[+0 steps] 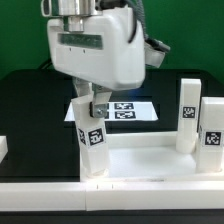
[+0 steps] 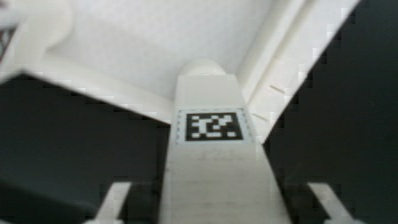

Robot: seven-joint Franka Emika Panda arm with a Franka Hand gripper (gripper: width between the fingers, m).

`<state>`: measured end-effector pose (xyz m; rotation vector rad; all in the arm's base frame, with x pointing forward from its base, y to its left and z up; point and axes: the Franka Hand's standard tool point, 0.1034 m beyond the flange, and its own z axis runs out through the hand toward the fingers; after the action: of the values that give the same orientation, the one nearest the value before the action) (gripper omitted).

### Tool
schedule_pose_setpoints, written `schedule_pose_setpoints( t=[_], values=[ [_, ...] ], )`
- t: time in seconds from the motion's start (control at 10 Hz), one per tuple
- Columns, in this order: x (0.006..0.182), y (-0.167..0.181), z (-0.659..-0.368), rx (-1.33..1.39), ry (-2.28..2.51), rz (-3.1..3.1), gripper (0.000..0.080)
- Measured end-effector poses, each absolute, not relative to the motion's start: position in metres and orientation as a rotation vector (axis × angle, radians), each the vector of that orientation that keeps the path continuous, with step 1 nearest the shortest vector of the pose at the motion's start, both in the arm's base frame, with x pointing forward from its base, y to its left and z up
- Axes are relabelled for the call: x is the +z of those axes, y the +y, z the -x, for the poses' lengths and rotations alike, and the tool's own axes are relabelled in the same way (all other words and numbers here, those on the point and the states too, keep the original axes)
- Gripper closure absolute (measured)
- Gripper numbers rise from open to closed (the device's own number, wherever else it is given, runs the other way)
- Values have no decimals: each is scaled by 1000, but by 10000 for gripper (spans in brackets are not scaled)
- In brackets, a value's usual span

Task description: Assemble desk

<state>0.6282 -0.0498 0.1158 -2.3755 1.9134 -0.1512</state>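
Observation:
The white desk top (image 1: 150, 152) lies on the table at the front, rim up. A square leg (image 1: 93, 140) with a tag stands tilted in its corner at the exterior view's left. My gripper (image 1: 93, 108) hangs right over that leg, closed on it, with one finger on each side of the leg's upper end. In the wrist view the leg (image 2: 217, 150) runs between my fingers (image 2: 116, 200), and my gripper (image 2: 221, 200) holds it. The desk top's floor (image 2: 143, 50) shows beyond the leg. Two more legs (image 1: 189, 110) (image 1: 212, 125) stand at the right end.
The marker board (image 1: 128, 110) lies flat on the black table behind the desk top. A small white part (image 1: 3, 148) shows at the left edge of the exterior view. The arm's white body fills the upper middle of the exterior view.

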Motion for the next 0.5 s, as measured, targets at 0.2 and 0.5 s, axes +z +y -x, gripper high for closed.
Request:
schedule_pose_setpoints(
  t=[0.2, 0.5],
  values=[
    [114, -39, -629, -143, 2245, 1985, 512],
    [114, -31, -630, -124, 2356, 1837, 512]
  ],
)
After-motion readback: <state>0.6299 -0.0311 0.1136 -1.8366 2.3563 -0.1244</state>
